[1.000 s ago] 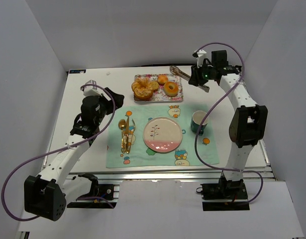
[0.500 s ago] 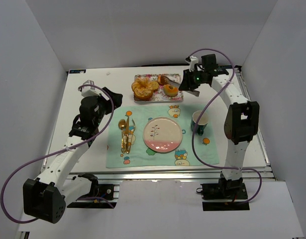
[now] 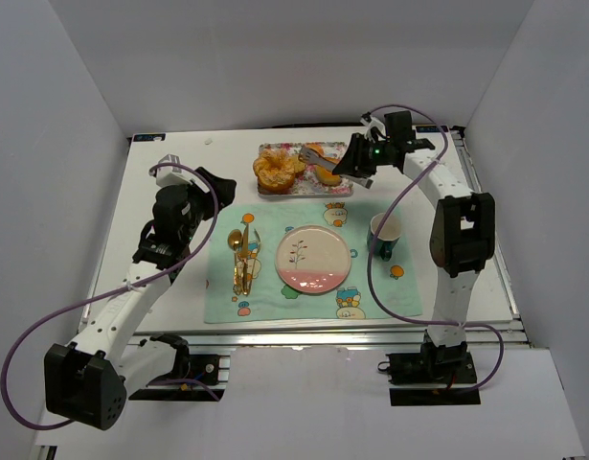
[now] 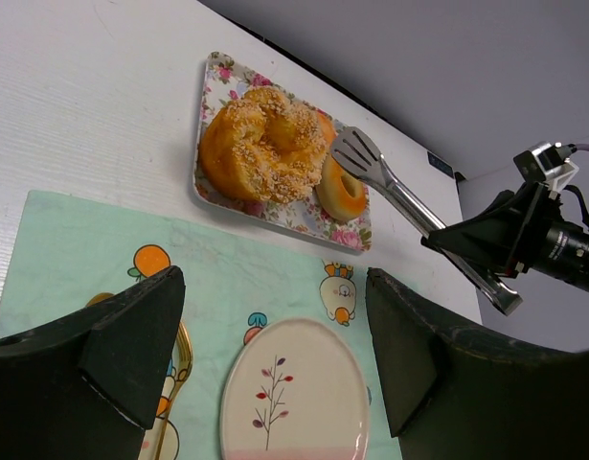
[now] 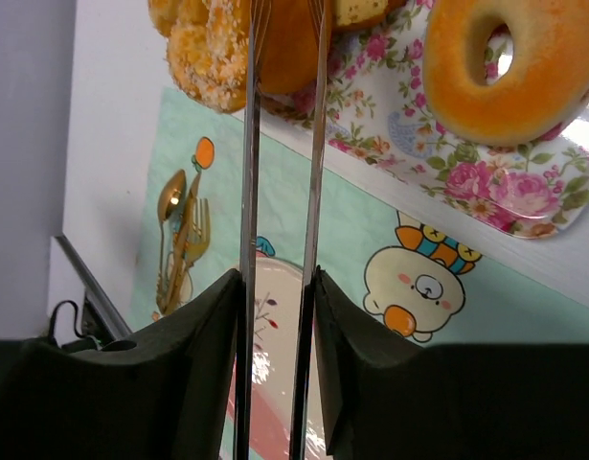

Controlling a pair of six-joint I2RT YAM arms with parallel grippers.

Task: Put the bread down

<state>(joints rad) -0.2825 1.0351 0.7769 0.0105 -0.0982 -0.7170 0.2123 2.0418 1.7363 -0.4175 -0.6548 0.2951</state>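
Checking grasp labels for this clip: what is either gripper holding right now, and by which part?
The right gripper holds metal tongs by their two arms, toward the handle end. The left gripper holds nothing.

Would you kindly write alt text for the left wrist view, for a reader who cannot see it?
Metal tongs, held by the right gripper, reach over a flowered tray holding a large seeded ring loaf and a small doughnut. In the foreground the open left gripper frames a plate on a green placemat.
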